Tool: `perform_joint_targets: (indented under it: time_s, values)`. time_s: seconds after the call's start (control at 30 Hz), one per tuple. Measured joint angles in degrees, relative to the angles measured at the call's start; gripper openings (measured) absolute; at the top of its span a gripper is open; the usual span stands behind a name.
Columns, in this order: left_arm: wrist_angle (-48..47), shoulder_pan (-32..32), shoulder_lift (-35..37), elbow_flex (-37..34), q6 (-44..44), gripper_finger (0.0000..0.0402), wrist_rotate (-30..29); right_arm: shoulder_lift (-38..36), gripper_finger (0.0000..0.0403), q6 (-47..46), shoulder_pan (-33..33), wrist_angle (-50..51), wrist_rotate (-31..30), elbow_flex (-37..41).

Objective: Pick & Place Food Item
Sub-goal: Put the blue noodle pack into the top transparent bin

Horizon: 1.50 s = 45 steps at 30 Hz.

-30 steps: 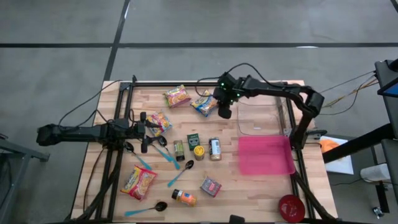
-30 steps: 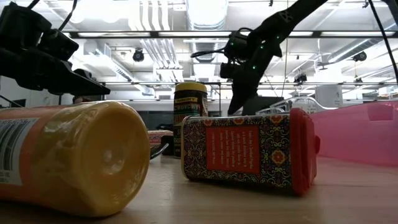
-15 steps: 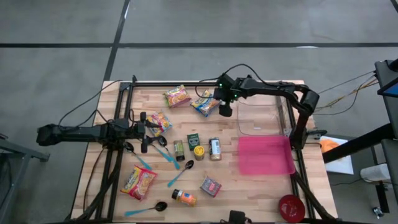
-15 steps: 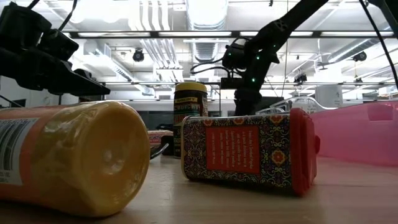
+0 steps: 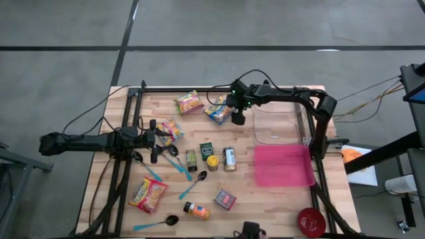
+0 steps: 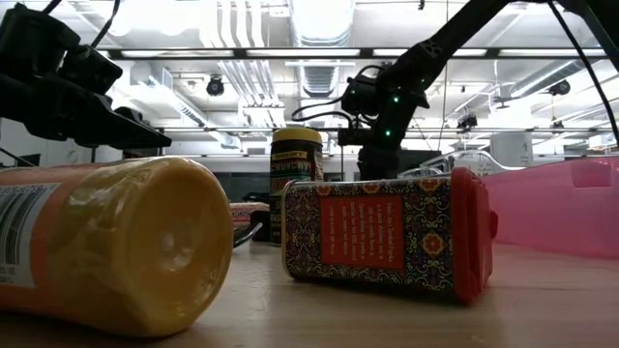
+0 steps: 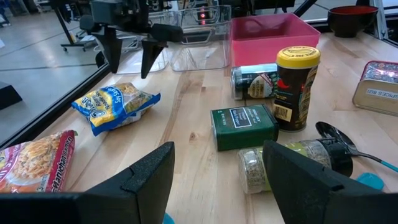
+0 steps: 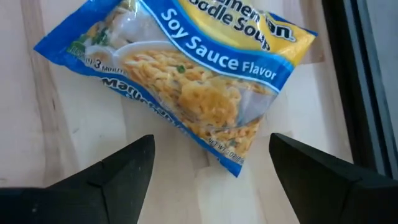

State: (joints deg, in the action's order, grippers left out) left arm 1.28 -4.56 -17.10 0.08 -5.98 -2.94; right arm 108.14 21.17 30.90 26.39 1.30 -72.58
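A blue soy-sauce noodle packet [image 8: 186, 68] lies flat on the wooden table, toward its far edge [image 5: 218, 111]. My right gripper [image 8: 211, 162] hangs just above the packet's right end with its fingers open and pointing steeply down, touching nothing. The left wrist view shows the same gripper [image 7: 129, 62] standing clear over the packet [image 7: 115, 106]. My left gripper [image 5: 156, 143] waits open at the table's left, with nothing between its fingers [image 7: 217, 186].
A clear bin [image 5: 275, 126] and a pink bin [image 5: 283, 166] stand on the right, and a red bowl [image 5: 311, 221] at the near right corner. Other noodle packets [image 5: 188, 102], cans and jars [image 5: 212, 161], a patterned box [image 5: 225, 198] and spoons [image 5: 192, 184] are scattered mid-table.
My right gripper has come down toward the blue noodle packet and tipped more steeply downward. In the low view its fingertips stand wider apart than a second ago: it has opened. The packet has stayed put.
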Motion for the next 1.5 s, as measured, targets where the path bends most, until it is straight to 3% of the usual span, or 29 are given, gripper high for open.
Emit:
perform_joint_targets:
  time_s: [0.67, 1.5]
  values:
    - [0.0, 0.0, 0.0, 0.0, 0.04, 0.0244, 0.0, 0.0, 0.0315, -3.04, 0.25, -3.8, 0.04, 2.71]
    - [0.0, 0.0, 0.0, 0.0, 0.13, 0.0244, 0.0, 0.0, 0.0315, -3.18, 0.28, -22.1, 0.24, 13.17]
